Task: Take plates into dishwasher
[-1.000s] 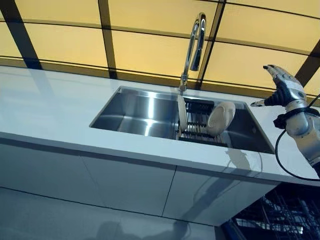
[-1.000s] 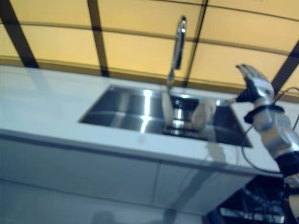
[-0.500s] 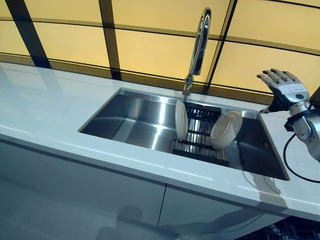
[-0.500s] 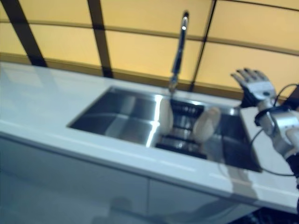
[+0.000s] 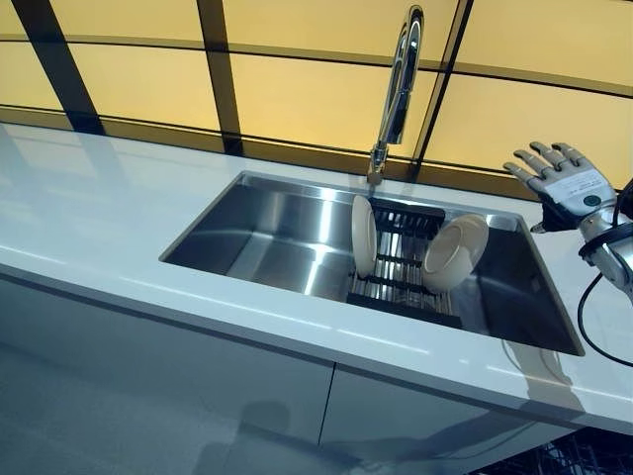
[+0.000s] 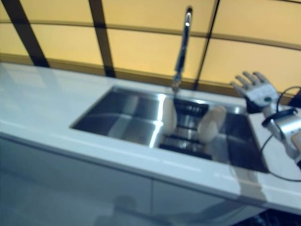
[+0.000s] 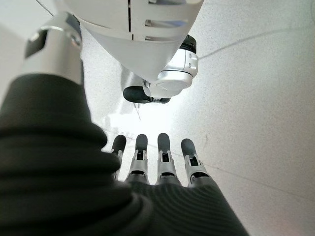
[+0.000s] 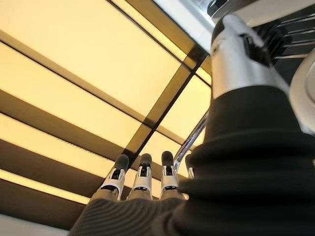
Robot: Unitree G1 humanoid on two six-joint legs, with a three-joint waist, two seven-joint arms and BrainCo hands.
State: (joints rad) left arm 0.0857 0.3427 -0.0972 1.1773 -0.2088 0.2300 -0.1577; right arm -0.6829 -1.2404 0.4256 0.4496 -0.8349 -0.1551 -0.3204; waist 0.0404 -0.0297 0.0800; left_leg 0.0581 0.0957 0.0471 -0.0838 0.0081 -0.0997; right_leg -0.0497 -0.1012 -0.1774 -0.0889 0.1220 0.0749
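Two cream plates stand in a dark rack (image 5: 401, 259) in the right part of the steel sink (image 5: 267, 228). One plate (image 5: 363, 235) stands on edge at the rack's left. The other plate (image 5: 455, 252) leans at the rack's right. My right hand (image 5: 560, 180) is raised above the counter to the right of the sink, fingers straight and spread, holding nothing. It is apart from the plates. My left hand (image 7: 162, 162) shows only in its wrist view, hanging low with straight fingers, empty.
A tall chrome faucet (image 5: 396, 89) rises behind the sink. The white counter (image 5: 89, 198) stretches to the left and along the front edge. The open dishwasher's rack (image 5: 574, 457) shows at the lower right, below the counter. Yellow panels form the back wall.
The camera has shifted, so the whole scene sits differently. My right hand has turned from edge-on to back-facing with fingers spread. The plates have not moved.
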